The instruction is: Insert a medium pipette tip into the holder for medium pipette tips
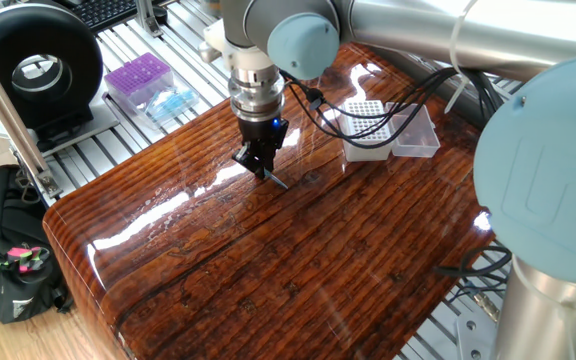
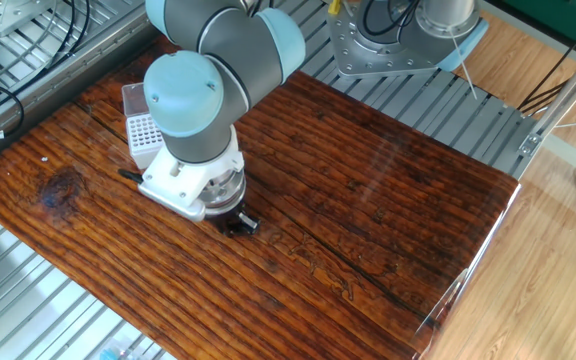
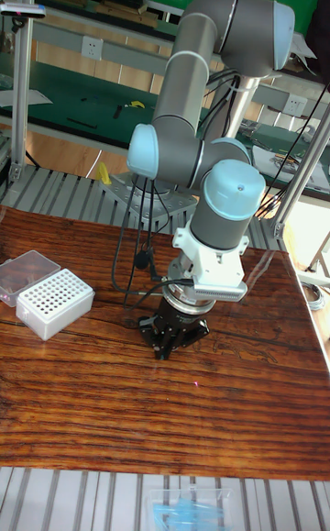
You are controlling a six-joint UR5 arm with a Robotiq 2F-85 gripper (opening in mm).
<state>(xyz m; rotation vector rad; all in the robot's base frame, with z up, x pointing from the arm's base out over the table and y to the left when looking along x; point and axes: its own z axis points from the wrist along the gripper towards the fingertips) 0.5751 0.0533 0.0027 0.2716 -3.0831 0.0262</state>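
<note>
The bench [image 1: 268, 270] is a glossy dark wooden top, and it lies on a frame of metal rails. The grey arm [image 3: 197, 91] with light blue caps reaches down over the middle of the bench. The end effector [image 1: 260, 166] points straight down and its tips are at the wood surface. Its fingers [image 1: 253, 158] are pressed close together on the medium pipette tip [image 1: 276, 181], which sticks out sideways from the tips, low over the wood; if it touches the surface, I cannot tell. The holder for medium pipette tips [image 1: 366, 128] stands on the bench well apart from the end effector, with its clear lid [image 1: 418, 132] open and lying just beside it. In the tall fixed view the holder [image 3: 55, 303] is at the left edge of the bench. Off the bench, on the rails, there is a purple tip box [image 1: 138, 78], and a light-blue pack [image 1: 171, 103] is just beside it.
</note>
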